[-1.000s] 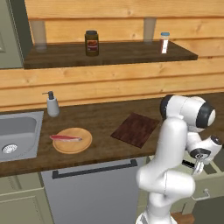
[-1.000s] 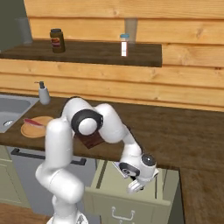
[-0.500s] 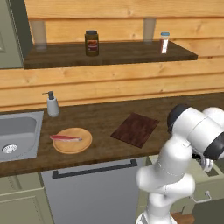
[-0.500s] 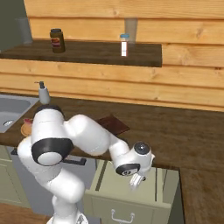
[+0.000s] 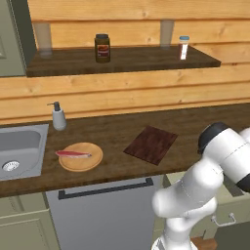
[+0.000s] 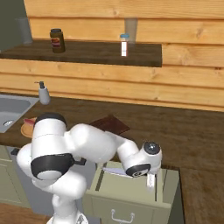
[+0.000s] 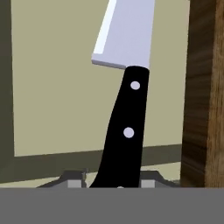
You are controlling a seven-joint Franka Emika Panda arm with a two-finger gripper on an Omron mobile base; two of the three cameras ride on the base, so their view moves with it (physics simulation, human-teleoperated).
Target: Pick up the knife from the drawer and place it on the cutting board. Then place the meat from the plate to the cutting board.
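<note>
The knife (image 7: 127, 100), black handle and silver blade, runs up the hand view. My gripper (image 7: 114, 182) is shut on the butt of its handle. In the right base view the gripper (image 6: 150, 183) reaches down into the open pale drawer (image 6: 131, 194), and the knife blade (image 6: 114, 171) shows under the forearm. I cannot tell whether the knife is clear of the drawer floor. The dark cutting board (image 5: 150, 144) (image 6: 109, 124) lies on the counter behind the drawer. The meat (image 5: 73, 154) rests on the round tan plate (image 5: 82, 160) left of the board.
A sink (image 5: 19, 149) and a soap dispenser (image 5: 58, 116) sit at the counter's left. A jar (image 5: 102, 48) and a small bottle (image 5: 183, 47) stand on the shelf above. The wooden counter edge (image 7: 205, 87) runs close beside the knife. A dishwasher panel (image 5: 105, 215) is below the plate.
The arm's upper links have swung round to a new pose while the hand stays at the open drawer. Board, plate and meat have not moved.
</note>
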